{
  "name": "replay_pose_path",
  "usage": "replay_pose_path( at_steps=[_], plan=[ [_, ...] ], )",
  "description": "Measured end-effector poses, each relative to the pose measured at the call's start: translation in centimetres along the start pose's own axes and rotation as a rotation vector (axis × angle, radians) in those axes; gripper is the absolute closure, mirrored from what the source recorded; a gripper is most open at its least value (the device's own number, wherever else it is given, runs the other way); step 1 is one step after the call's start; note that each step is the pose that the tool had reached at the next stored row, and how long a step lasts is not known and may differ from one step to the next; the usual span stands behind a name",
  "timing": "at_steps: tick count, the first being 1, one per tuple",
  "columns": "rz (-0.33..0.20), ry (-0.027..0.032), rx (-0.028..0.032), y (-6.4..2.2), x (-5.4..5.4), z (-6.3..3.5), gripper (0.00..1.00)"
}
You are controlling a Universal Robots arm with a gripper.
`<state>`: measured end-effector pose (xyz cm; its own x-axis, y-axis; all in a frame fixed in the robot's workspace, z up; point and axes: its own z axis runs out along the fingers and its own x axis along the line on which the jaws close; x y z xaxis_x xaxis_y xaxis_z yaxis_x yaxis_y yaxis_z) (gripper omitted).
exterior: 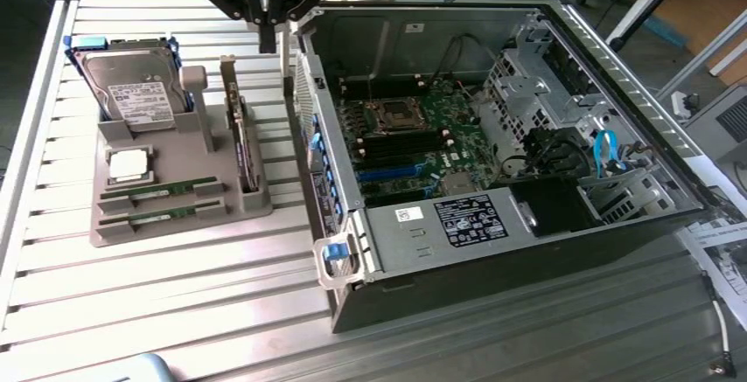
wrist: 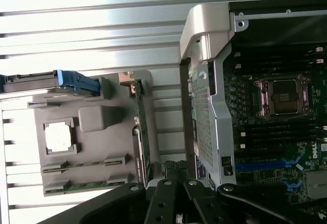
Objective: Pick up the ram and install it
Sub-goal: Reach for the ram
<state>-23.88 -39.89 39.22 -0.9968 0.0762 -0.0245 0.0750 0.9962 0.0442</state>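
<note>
We see the tool closed and empty above the ribbed metal bench, while two slim green ram sticks sit side by side in the grey slotted holder at the exterior view's lower left.

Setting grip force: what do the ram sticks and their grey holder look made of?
Ram sticks: green circuit board, matte, with small black chips. Grey holder: probably plastic, possibly printed, going by its dull, even grey and blocky slots.
</note>
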Motion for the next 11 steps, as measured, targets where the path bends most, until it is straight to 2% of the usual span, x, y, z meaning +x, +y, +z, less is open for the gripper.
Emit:
replay_pose_path(
  at_steps=[11],
  plan=[
    [0.0, 0.0, 0.0, -0.09, 1.2, -0.03, 0.89]
  ],
)
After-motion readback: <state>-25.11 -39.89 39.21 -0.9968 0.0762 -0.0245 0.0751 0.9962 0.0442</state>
